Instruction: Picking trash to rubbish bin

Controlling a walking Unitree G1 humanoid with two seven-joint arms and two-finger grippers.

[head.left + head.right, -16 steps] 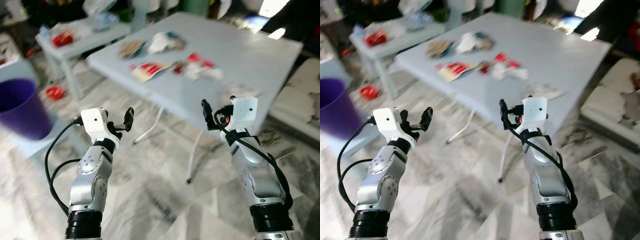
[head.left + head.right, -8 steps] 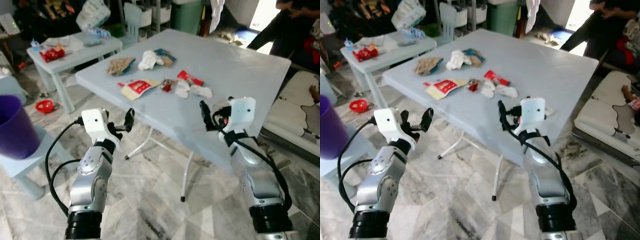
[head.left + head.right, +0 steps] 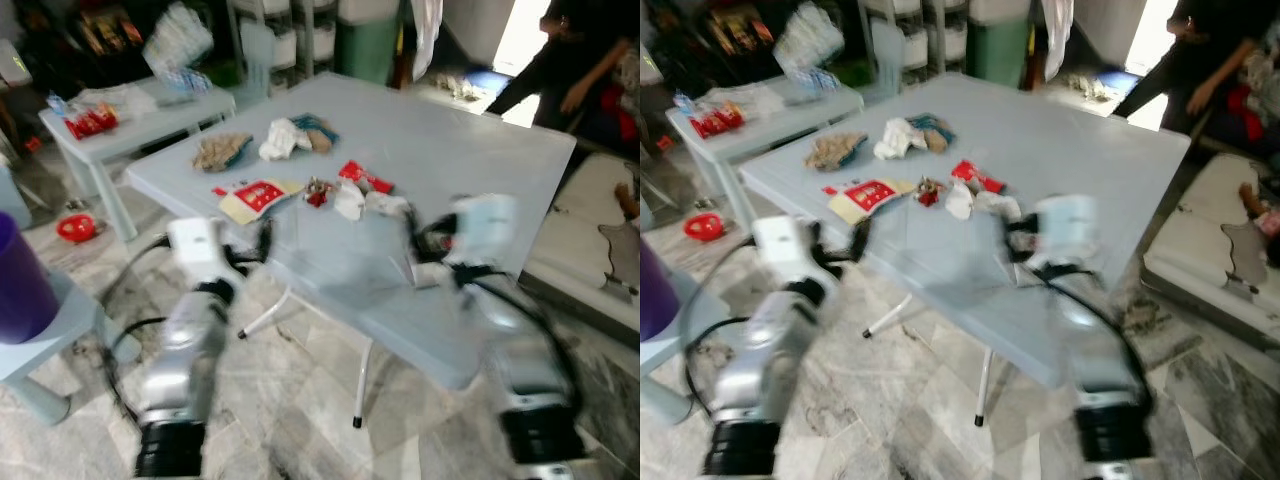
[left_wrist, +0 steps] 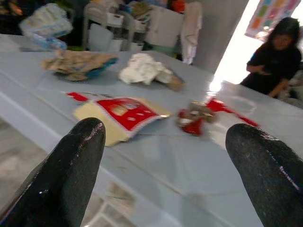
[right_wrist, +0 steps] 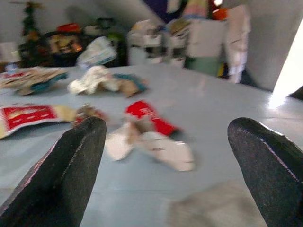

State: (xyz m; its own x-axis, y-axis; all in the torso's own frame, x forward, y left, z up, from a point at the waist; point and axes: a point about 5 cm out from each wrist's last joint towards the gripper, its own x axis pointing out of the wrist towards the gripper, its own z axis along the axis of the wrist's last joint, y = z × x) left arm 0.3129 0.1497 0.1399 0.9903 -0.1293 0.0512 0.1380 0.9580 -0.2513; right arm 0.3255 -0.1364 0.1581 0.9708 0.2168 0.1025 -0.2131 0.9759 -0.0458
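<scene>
Trash lies on the grey folding table (image 3: 480,150): a red-and-yellow wrapper (image 3: 255,197), a brown crumpled paper (image 3: 220,150), a white wad (image 3: 280,138), a red wrapper (image 3: 362,177) and white scraps (image 3: 352,200). The purple bin (image 3: 15,285) stands on a low stool at the far left. My left gripper (image 3: 262,238) is open and empty, held before the table's near edge, facing the red-and-yellow wrapper (image 4: 124,111). My right gripper (image 3: 415,245) is also open and empty, over the table's near edge, facing the white scraps (image 5: 156,146). Both arms are blurred.
A small side table (image 3: 140,105) with red packets stands at the back left. A red object (image 3: 75,228) lies on the floor beside it. A person (image 3: 575,70) is at the back right. A mattress (image 3: 610,230) lies on the right, and shelves and a green bin (image 3: 365,40) stand behind.
The camera has moved closer to the table, and the purple bin has slid to the picture's left edge. Both open grippers now reach the table's near edge.
</scene>
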